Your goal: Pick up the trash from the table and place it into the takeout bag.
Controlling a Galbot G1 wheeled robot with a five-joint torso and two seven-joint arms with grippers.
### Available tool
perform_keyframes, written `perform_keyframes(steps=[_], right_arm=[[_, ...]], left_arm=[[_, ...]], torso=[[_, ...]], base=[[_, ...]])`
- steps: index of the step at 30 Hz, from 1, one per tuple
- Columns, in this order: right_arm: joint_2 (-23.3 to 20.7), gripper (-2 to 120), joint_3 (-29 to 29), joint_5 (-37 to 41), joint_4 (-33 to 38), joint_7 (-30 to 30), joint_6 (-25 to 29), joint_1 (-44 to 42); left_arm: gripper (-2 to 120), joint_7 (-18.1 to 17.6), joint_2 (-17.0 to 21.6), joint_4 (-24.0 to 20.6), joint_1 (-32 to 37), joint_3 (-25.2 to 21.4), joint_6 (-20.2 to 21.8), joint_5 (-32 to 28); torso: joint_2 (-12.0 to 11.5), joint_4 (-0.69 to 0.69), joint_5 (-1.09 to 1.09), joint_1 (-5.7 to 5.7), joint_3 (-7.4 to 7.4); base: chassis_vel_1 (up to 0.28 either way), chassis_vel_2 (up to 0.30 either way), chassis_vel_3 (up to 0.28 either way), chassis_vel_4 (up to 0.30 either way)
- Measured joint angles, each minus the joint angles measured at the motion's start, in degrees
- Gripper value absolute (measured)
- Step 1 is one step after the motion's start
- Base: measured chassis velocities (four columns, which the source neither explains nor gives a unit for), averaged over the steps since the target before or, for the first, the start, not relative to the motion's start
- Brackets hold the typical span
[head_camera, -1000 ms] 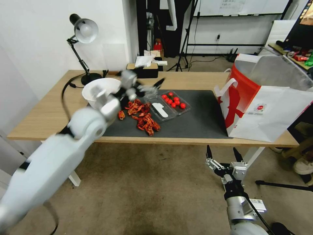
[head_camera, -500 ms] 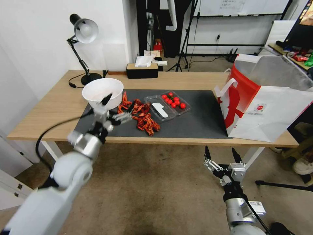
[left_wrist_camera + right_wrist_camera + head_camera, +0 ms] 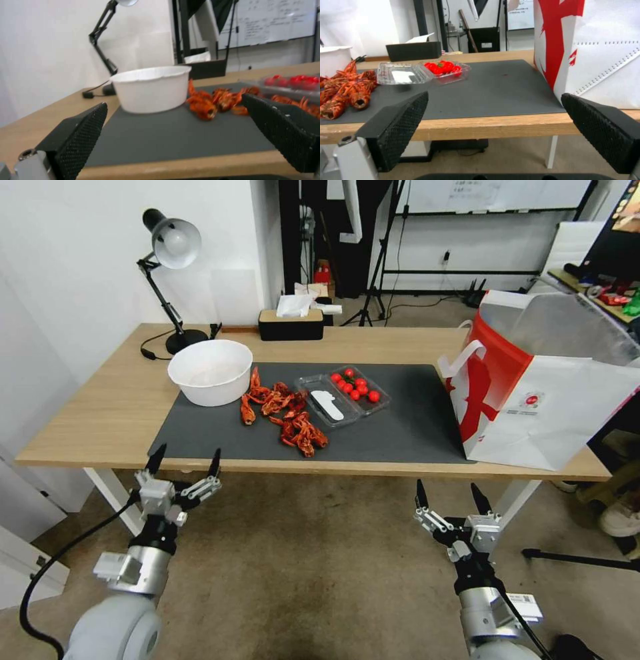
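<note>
From my remote station I log the tabletop (image 3: 113, 407) as light wood, its long axis running 9 to 3 o'clock across the head view, with a matte dark grey mat (image 3: 400, 427) laid the same way. At the 3 o'clock end stands the takeout bag (image 3: 540, 400), upright, white paper with a red side panel and flat white handles, silvery lining at its open mouth; its far edge is cut off by the frame.

The trash sits on the mat toward 10 o'clock: a round white bowl (image 3: 210, 372), smooth-walled and upright, mouth facing up; just beside it at 3 o'clock a heap of red crayfish shells (image 3: 287, 413), long axes mixed; next, an opened clear plastic clamshell box (image 3: 343, 397), lying diagonally, one half holding cherry tomatoes (image 3: 355, 384), the other a white label.

My left end effector (image 3: 185, 461) hangs below the near edge at 7 o'clock, fingers spread, holding nothing. My right end effector (image 3: 450, 497) hangs below the edge at 5 o'clock, likewise released and bare. In both wrist views the textured black pads (image 3: 80, 135) stand wide apart.

A desk lamp (image 3: 170, 247) and a black tissue box (image 3: 291, 323) occupy the far side.
</note>
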Motion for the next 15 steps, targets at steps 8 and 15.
perform_keyframes(steps=[8, 15], right_arm=[[-0.8, 100, 0.4, 2.1, 0.0, -1.8, -0.3, 0.0], [-1.4, 100, 0.4, 3.8, 0.1, -2.8, -1.4, 0.7]], left_arm=[[100, -2.7, -3.5, 2.0, 3.1, 0.7, -1.1, 3.3], [100, -3.2, -5.1, 3.5, 3.7, 0.7, -1.6, 3.8]], torso=[[0.0, 0.00, 0.00, 0.01, 0.00], [0.0, 0.01, 0.00, 0.01, 0.00]], base=[[0.000, 0.000, 0.000, 0.000], [0.000, 0.000, 0.000, 0.000]])
